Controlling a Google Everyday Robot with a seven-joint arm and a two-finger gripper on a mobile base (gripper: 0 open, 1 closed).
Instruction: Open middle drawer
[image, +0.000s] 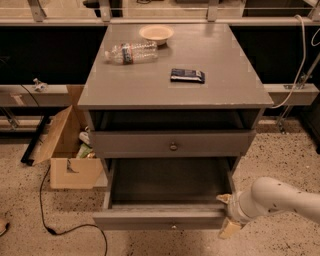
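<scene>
The middle drawer (160, 219) of the grey cabinet (175, 75) stands pulled far out, and its dark inside is bare. Its small round knob (173, 227) shows low on the front. My gripper (227, 215) is at the right end of this drawer's front, on a white arm coming in from the right. One cream fingertip (223, 199) shows just behind the front panel. The other shows in front of and below the panel, so the fingers stand apart astride the corner. The top drawer (173, 143), with its larger knob, is just above. The lowest drawer is hidden under the open one.
On the cabinet top lie a plastic bottle (131, 52), a small bowl (156, 33) and a dark packet (187, 75). An open cardboard box (67, 150) stands on the floor at the left. A black cable (47, 220) runs across the speckled floor.
</scene>
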